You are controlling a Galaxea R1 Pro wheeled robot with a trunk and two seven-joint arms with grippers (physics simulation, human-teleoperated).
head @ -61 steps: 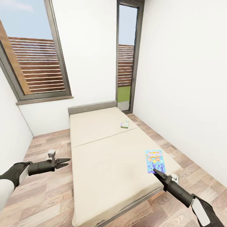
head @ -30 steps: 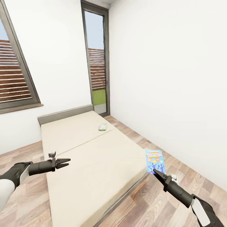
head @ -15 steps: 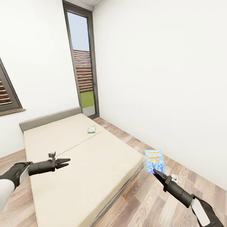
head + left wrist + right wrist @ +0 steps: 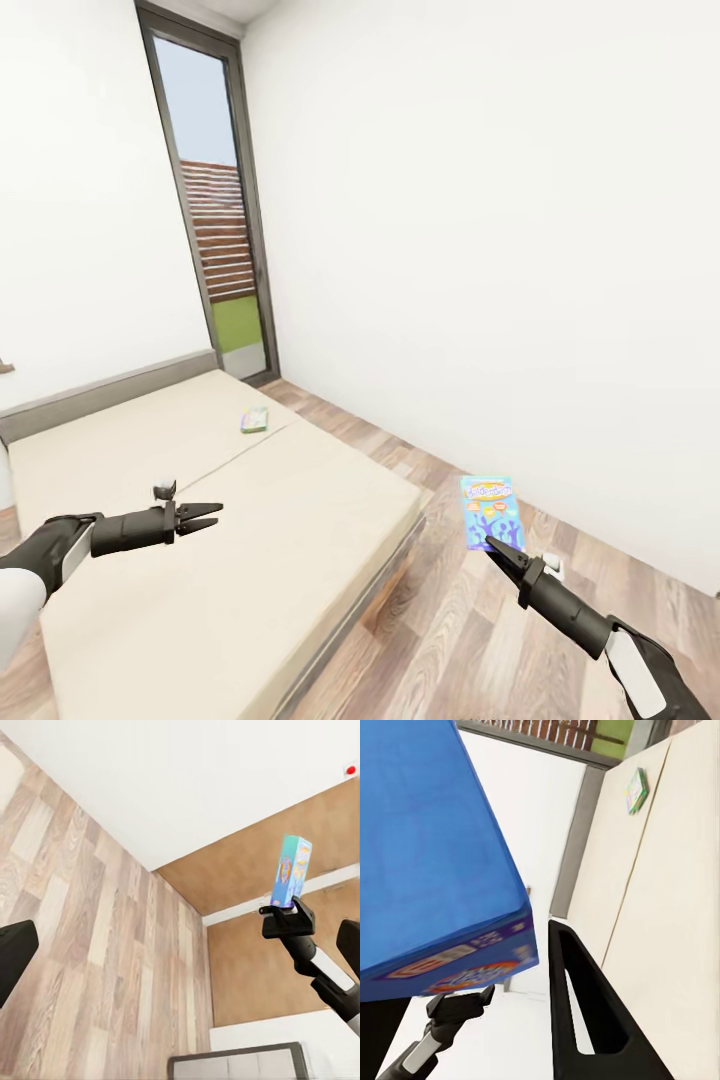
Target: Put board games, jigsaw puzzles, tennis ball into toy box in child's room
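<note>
Blue board game [image 4: 492, 511], printed with purple figures, stood upright in your right hand [image 4: 497, 547], whose fingers were clamped on its lower edge, out over the wood-plank floor [image 4: 470, 640] just beside the bed [image 4: 230, 540]. Your left hand [image 4: 205, 516] hovered over the mattress with its fingers wide open and nothing between them.

Risk: the box was pinched at one narrow edge only, so a sharp turn of the base or arm would probably let it pivot or slip out onto the floor. A wide swing near the white wall [image 4: 500, 250] could also knock it loose.

One pale green board game [image 4: 255, 419] lay flat on the far mattress pad, well apart from both hands. A tall narrow window [image 4: 210, 215] stood beyond the bed's head.
</note>
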